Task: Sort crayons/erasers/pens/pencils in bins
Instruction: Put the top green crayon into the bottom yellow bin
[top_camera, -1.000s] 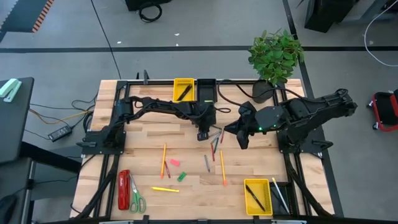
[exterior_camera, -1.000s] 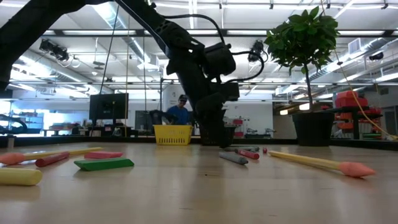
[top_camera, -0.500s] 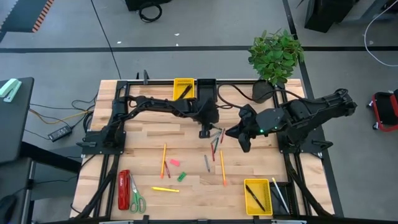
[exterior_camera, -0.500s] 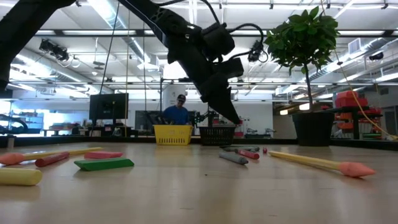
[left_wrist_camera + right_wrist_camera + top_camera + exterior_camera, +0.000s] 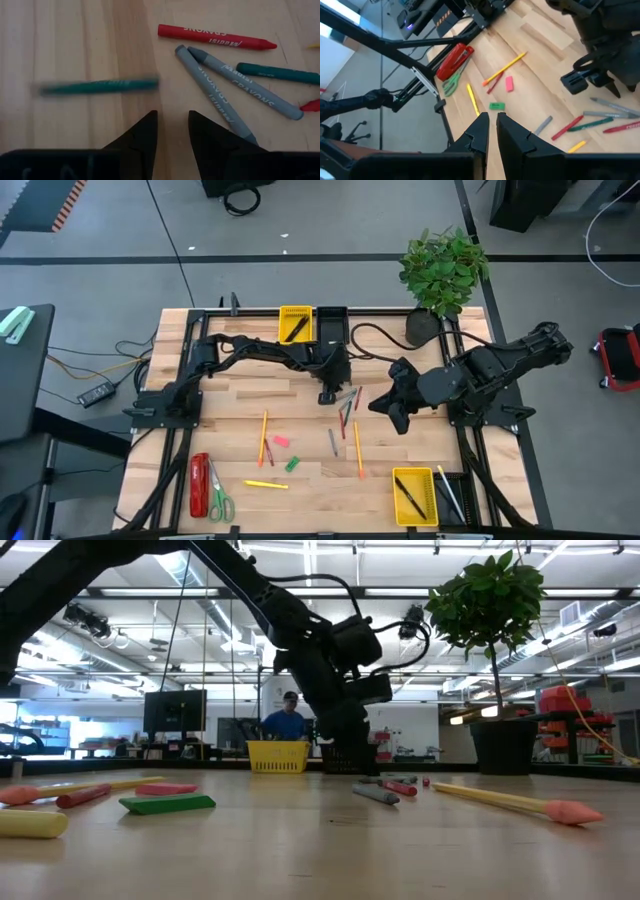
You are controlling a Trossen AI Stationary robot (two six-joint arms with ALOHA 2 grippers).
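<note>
My left gripper (image 5: 326,395) hangs low over the table's middle, open and empty (image 5: 172,125), beside a cluster of crayons (image 5: 346,406). In the left wrist view a red crayon (image 5: 215,37), two grey crayons (image 5: 215,97) and a green crayon (image 5: 277,73) lie flat. Another green crayon (image 5: 100,86) lies blurred just ahead of the fingers. My right gripper (image 5: 400,420) is shut and empty (image 5: 492,125), above the table to the right of the crayons. Orange pencils (image 5: 263,435) (image 5: 357,448), a yellow pencil (image 5: 265,484), a pink eraser (image 5: 281,441) and a green eraser (image 5: 291,464) lie nearer the front.
A yellow bin (image 5: 295,323) holding a black pen and a black bin (image 5: 330,323) stand at the far edge. A yellow bin (image 5: 413,495) with pens and a black bin (image 5: 450,495) stand at the near right. A red stapler (image 5: 199,485) and scissors (image 5: 218,498) lie near left. A potted plant (image 5: 443,270) stands far right.
My left gripper rose and tipped half a second ago, then came back down to the table beside the crayons. My right gripper has drawn back a little toward the table's right and near edges.
</note>
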